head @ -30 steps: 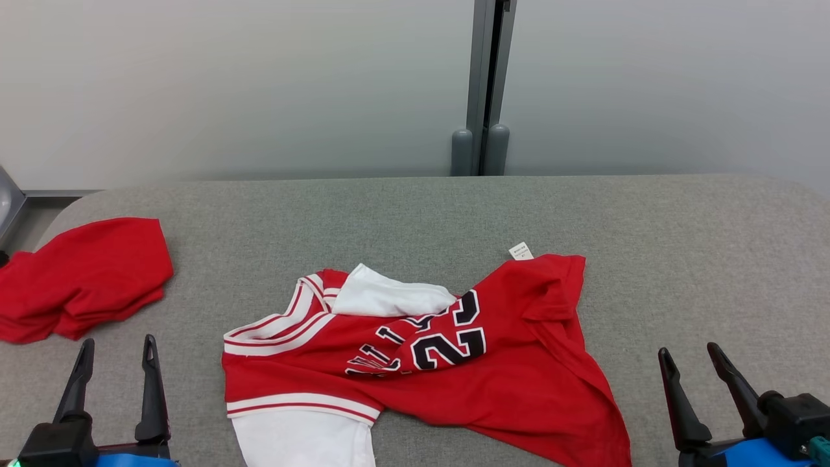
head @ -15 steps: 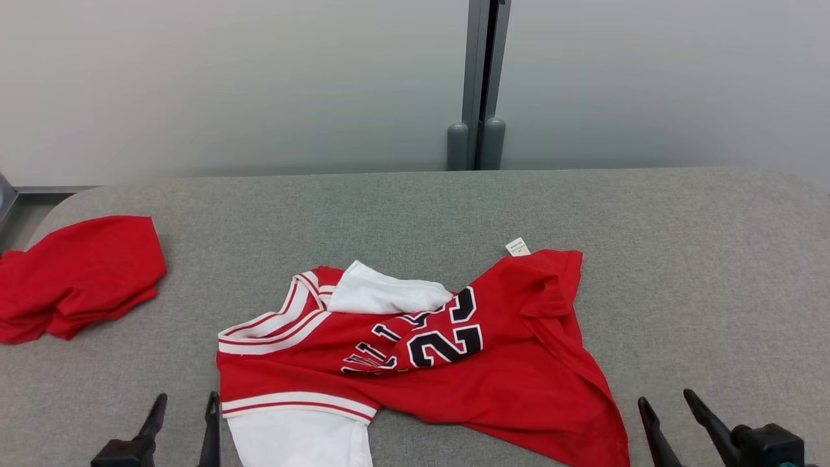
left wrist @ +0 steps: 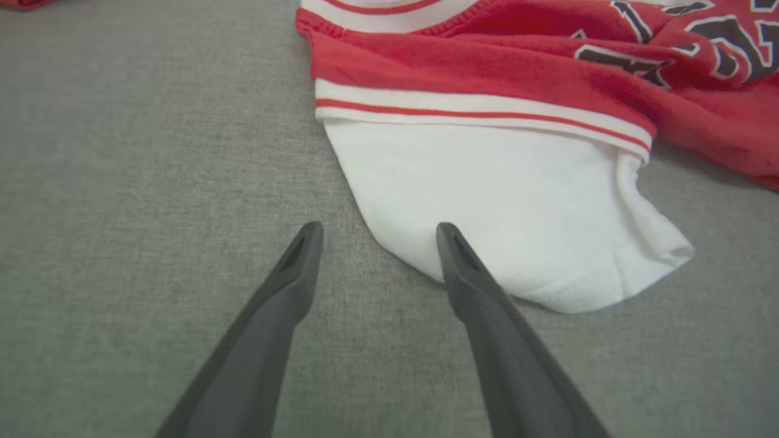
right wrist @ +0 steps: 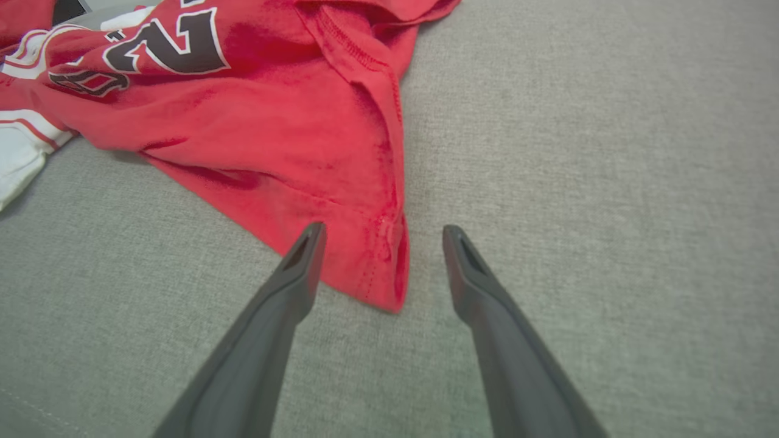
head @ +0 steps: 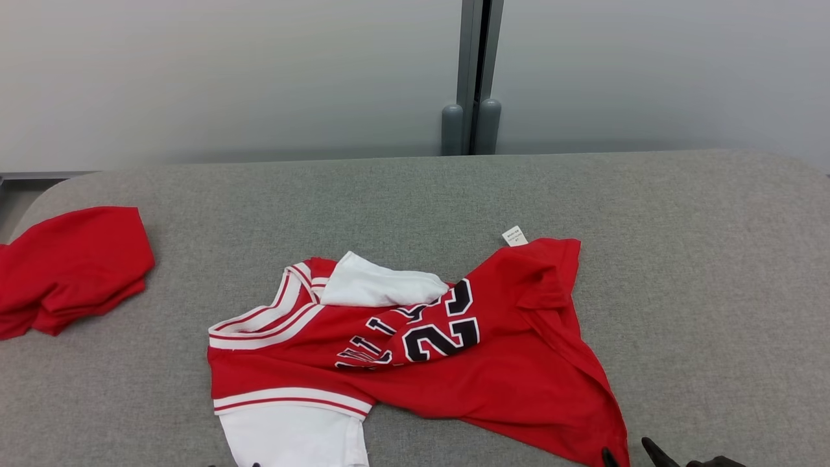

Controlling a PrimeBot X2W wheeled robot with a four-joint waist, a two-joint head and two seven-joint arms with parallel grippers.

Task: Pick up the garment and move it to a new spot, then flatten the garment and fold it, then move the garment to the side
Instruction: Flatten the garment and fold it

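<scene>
In the head view a table point(head: 681, 259) covered in grey woven fabric, with rounded far corners, stands before a plain pale wall point(head: 227, 78) split by a grey upright post point(head: 473, 65) with two rounded caps at its foot; a separate red cloth point(head: 71, 259) lies bunched at the table's left edge, well apart from the garment point(head: 506, 370), a red jersey with white sleeves and red-and-white striped bands, crumpled in the near middle of the table; on its chest the number point(head: 441, 327) reads "23" in black outlined in white, the lettering below it is folded over and cannot be read, and a small white tag point(head: 515, 235) at its far corner carries print too small to read; the tips of the right gripper point(head: 630, 455) peek up at the bottom edge, just beside the garment's near right corner. In the left wrist view the left gripper point(left wrist: 378, 230) has its fingers spread wide over bare grey fabric; the white sleeve point(left wrist: 505, 201) lies just ahead and to the view's right, its edge passing behind one fingertip, though contact cannot be told. In the right wrist view the fingers are likewise spread, empty; the red hem corner point(right wrist: 383, 267) lies between them, and the "23" shows at upper left.
</scene>
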